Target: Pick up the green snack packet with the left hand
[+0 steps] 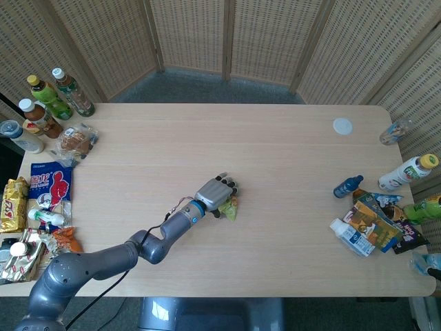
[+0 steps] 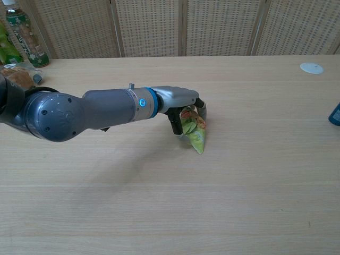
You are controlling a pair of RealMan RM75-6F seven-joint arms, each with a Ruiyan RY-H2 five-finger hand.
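The green snack packet (image 2: 193, 131) lies near the middle of the counter (image 1: 275, 165), directly under the left hand (image 2: 180, 101), whose fingers (image 2: 202, 109) curl down over its far side while the thumb presses its near side, so the hand grips the packet with its lower tip poking out toward 5 o'clock. The right hand shows in neither view. Capped bottles (image 1: 52, 96) stand at the counter's 10 o'clock corner, and their contents cannot be made out; a blue bottle (image 1: 348, 186) lies at 3 o'clock beside a heap of packets (image 1: 372, 227).
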